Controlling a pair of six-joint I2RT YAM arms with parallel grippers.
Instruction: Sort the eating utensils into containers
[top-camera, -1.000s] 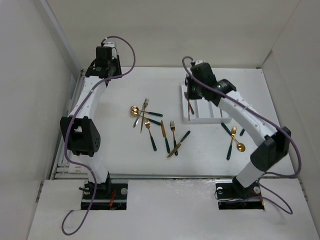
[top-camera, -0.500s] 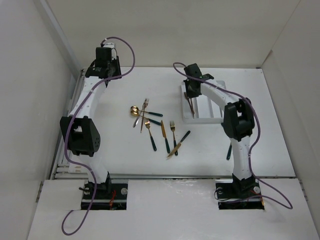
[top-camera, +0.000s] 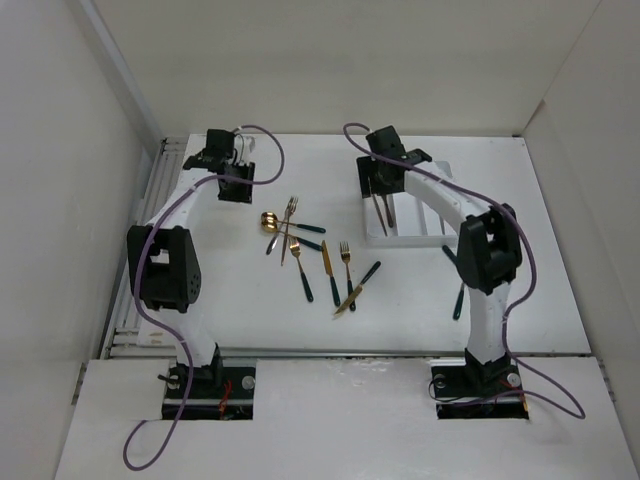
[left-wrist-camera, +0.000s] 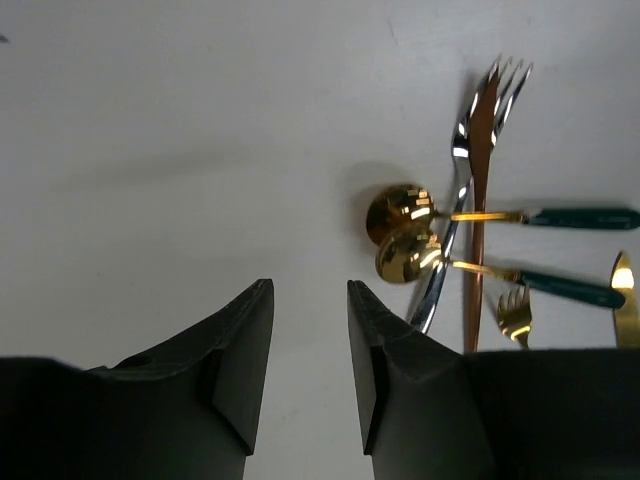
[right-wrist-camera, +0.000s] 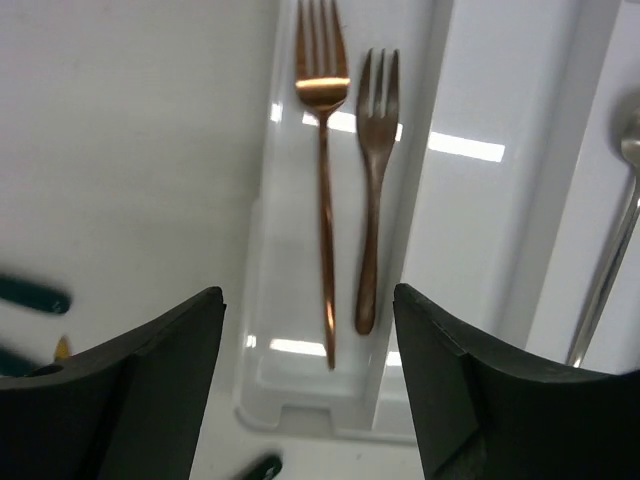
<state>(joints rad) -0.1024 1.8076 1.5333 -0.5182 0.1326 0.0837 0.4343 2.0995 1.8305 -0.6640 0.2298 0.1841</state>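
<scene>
Two forks (right-wrist-camera: 372, 200) lying in tray slot (right-wrist-camera: 283, 330) below right gripper (right-wrist-camera: 308, 295), jaws apart | left gripper (left-wrist-camera: 308, 290) slightly parted, empty | next: grabbing gold spoon (left-wrist-camera: 398, 212) ahead-right

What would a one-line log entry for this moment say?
right gripper: open above white plastic tray | two gold forks: in its left compartment | left gripper: open, empty, near utensil pile

no readable text, no labels, brands, numbers or signs
</scene>
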